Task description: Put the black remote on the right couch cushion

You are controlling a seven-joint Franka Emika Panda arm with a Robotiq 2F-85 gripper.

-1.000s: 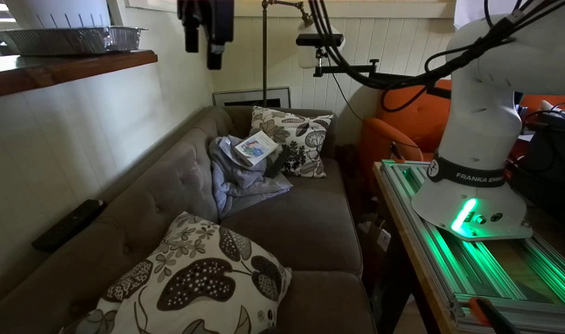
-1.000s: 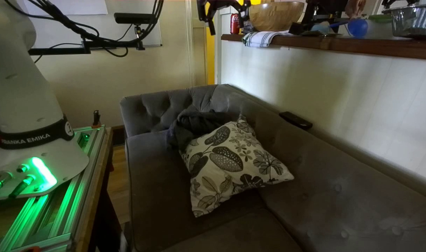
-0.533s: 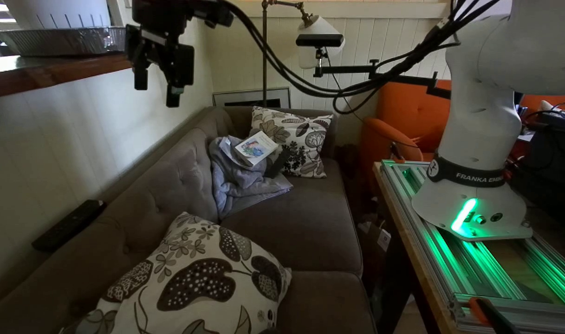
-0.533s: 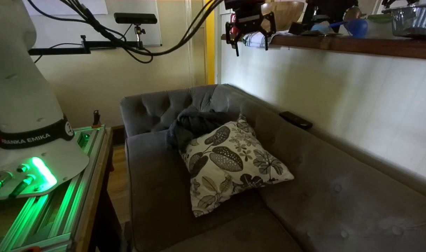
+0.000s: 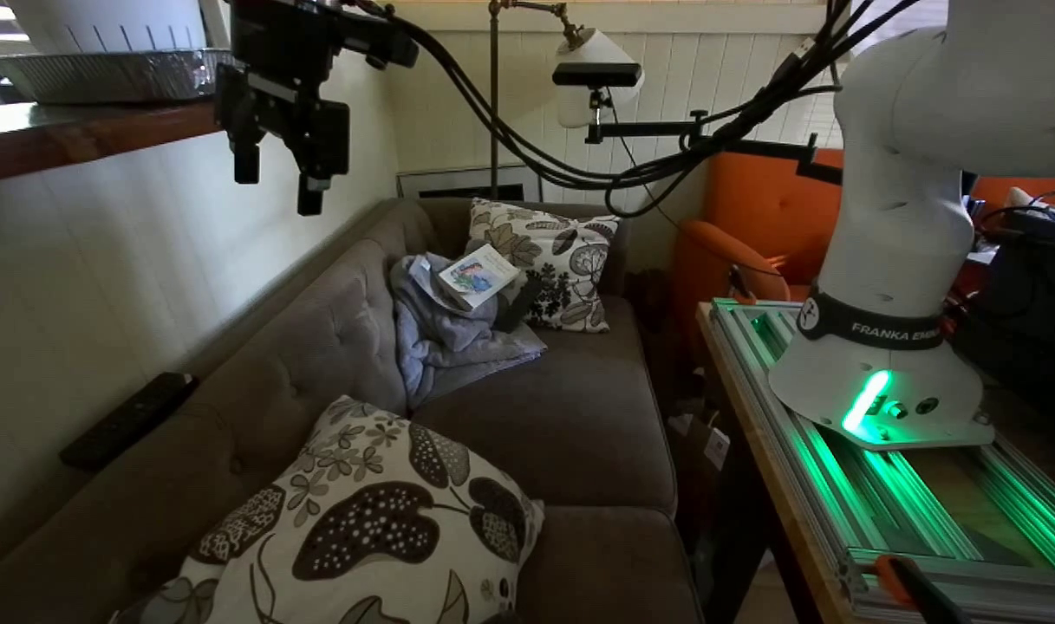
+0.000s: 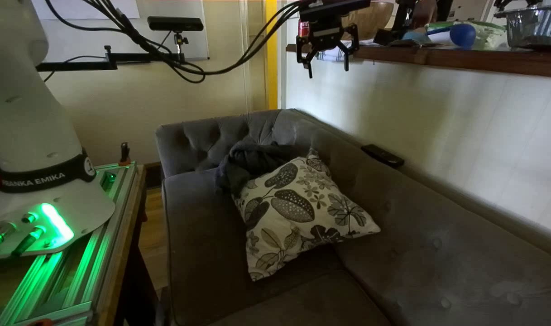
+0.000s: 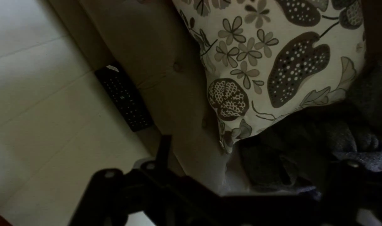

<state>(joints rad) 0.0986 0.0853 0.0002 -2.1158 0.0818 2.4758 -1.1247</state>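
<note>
Gripper (image 6: 328, 72) hangs in the air, jaws spread wide with nothing between them. Well below it and off to one side, the black remote control (image 7: 124, 98) lies along the top of the tufted backrest (image 5: 315, 321), close by the wall (image 5: 85, 286). The step in hand looks to be the approach, with no grasp made yet. Next, the gripper should likely travel over the remote, turn to straddle its narrow width and descend before closing; the wall may crowd one jaw. The right couch cushion (image 5: 570, 425), probably the one bearing the pale grey blanket (image 5: 440, 340), is lower than the gripper.

Beside the gripper in an exterior view, a foil tray (image 5: 102, 80) has a slotted white tub (image 5: 115, 26) standing in or behind it; I cannot tell which. Past the gripper, the wooden bowl (image 6: 376, 20) hides its contents.
</note>
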